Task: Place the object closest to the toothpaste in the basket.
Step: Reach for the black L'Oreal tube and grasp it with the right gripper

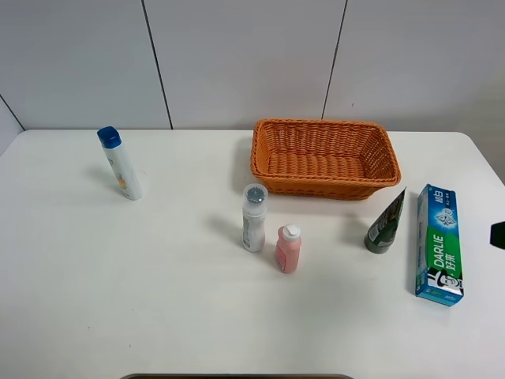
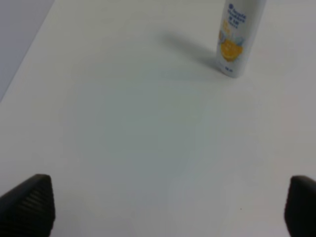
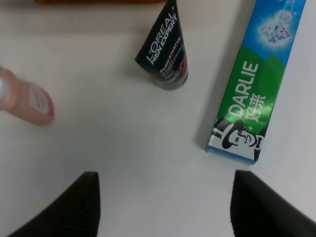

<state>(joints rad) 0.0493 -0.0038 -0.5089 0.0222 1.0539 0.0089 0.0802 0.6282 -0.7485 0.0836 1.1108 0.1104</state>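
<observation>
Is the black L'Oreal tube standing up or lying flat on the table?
Standing up. The L'Oreal tube rests on its round cap, flat crimped end pointing up, beside the Darlie toothpaste box.

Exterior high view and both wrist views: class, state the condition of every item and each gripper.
basket: upright, empty.
toothpaste box: lying flat.
dark tube: standing on its cap.
pink bottle: upright, capped.
grey-capped bottle: upright, capped.
blue-capped bottle: upright, capped.
left gripper: fingers apart, empty.
right gripper: fingers apart, empty.

Left tool [image 2: 163, 207] black with ribbed fingers [image 2: 29, 205] — right tool [image 3: 165, 200] the same.
</observation>
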